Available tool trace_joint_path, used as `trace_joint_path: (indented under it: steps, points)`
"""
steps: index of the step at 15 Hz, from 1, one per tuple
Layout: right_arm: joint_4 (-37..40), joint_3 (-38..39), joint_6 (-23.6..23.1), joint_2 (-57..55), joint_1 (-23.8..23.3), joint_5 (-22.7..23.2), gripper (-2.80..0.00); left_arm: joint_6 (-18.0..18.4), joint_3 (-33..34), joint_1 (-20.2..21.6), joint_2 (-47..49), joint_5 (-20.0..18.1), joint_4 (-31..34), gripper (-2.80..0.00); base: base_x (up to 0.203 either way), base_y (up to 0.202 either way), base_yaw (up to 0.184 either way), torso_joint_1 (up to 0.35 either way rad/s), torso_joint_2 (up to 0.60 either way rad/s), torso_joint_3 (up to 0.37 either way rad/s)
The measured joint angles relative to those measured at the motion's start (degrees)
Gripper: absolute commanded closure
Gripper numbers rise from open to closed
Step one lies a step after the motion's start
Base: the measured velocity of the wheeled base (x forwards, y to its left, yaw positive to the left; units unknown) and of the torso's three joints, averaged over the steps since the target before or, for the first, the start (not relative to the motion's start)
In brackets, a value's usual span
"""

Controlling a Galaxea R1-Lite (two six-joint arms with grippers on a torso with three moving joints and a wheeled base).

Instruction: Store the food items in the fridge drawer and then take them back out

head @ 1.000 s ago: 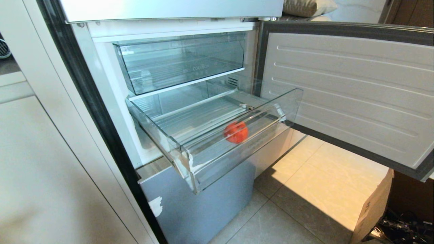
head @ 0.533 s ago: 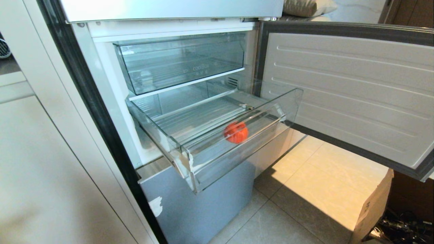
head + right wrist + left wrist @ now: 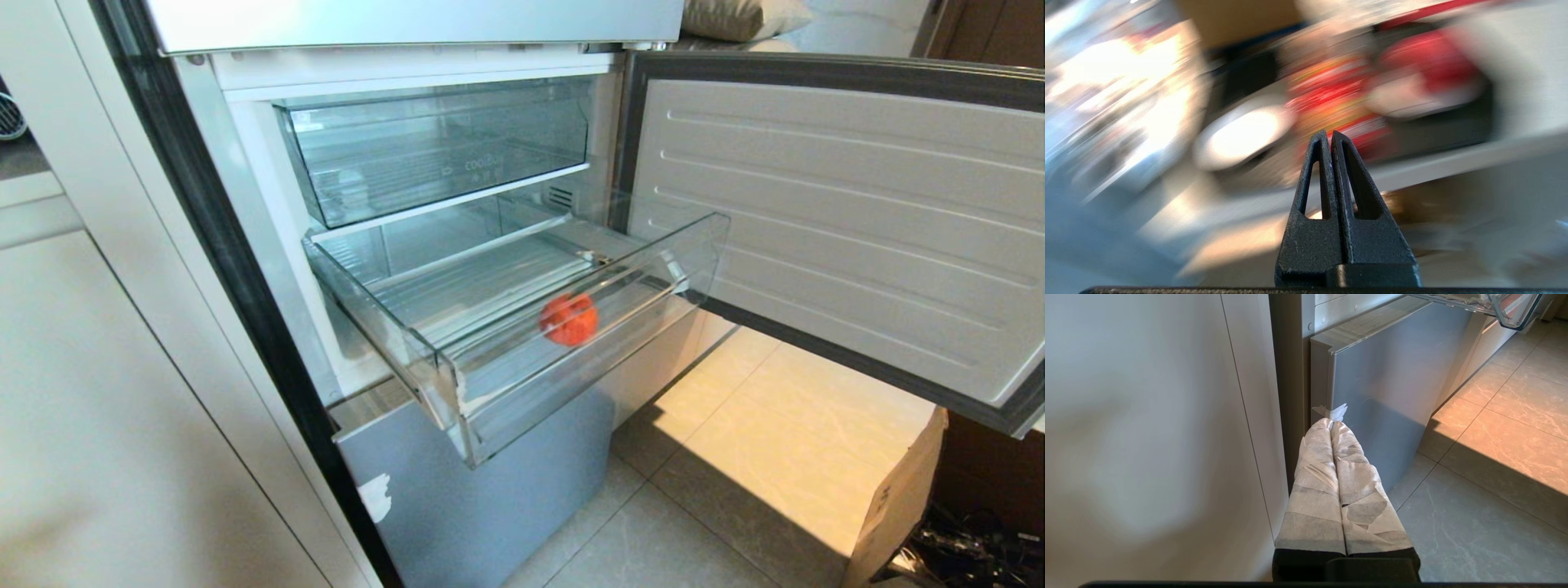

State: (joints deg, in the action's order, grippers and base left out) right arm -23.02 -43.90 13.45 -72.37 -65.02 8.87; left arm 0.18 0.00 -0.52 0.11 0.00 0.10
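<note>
An orange-red, roundish food item (image 3: pixel 568 318) lies on the ribbed floor of the fridge drawer (image 3: pixel 490 384), near its front wall. The clear drawer is pulled well out of the fridge, with a whitish patch on its front left corner. Neither arm shows in the head view. My left gripper (image 3: pixel 1331 424), wrapped in pale tape, is shut and empty, low beside the grey lower fridge door (image 3: pixel 1388 388). One corner of the drawer (image 3: pixel 1515 310) shows above it. My right gripper (image 3: pixel 1329 136), black, is shut with nothing in it, in front of a blurred scene away from the fridge.
A shorter clear bin (image 3: pixel 441 147) sits above the drawer. The fridge door (image 3: pixel 841 212) stands wide open to the right. A cardboard box (image 3: pixel 898 506) and cables (image 3: pixel 971 547) lie on the tiled floor at the lower right. A pale cabinet panel (image 3: pixel 122 425) fills the left.
Nothing has moved in the head view; the food item and the drawer stay where they were.
</note>
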Motion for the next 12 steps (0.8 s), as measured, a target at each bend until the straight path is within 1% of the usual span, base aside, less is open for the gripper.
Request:
trace_joint_path:
  steps: [2,3,5,6,8,9,11,12]
  points:
    - [0.40,6.58,-0.47,6.22,13.37,-1.73,0.00,0.00,0.00,0.00,0.00,0.00,0.00,0.00,0.000,0.000,0.000,0.000,0.00,0.000]
    - [0.74,10.05,-1.02,9.67,21.26,-3.14,0.00,0.00,0.00,0.00,0.00,0.00,0.00,0.00,0.000,0.000,0.000,0.000,0.00,0.000]
    - [2.32,17.45,-3.64,18.86,37.05,-6.37,0.00,0.00,0.00,0.00,0.00,0.00,0.00,0.00,0.000,0.000,0.000,0.000,0.00,0.000]
    - [3.48,20.95,-5.66,24.08,42.69,-7.70,0.00,-0.02,0.00,0.00,0.00,0.00,0.00,0.00,0.000,0.000,0.000,0.000,0.00,0.000]
    - [6.12,28.42,-10.86,35.37,51.22,-9.15,0.00,0.00,0.00,0.01,0.00,0.00,0.00,0.00,0.000,0.000,0.000,0.000,0.00,0.000]
    - [7.15,32.01,-13.47,40.48,54.42,-9.45,0.00,0.00,0.00,0.01,0.00,0.00,0.00,0.00,0.000,0.000,0.000,0.000,0.00,0.000]
    - [9.44,38.74,-17.92,50.22,59.39,-9.96,0.00,-0.01,0.00,0.01,0.00,0.00,0.00,0.00,0.000,0.000,0.000,0.000,0.00,0.000]
    - [11.93,40.69,-18.72,54.21,61.04,-10.03,0.00,0.00,0.00,0.01,0.00,0.00,0.00,0.00,0.000,0.000,0.000,0.000,0.00,0.000]
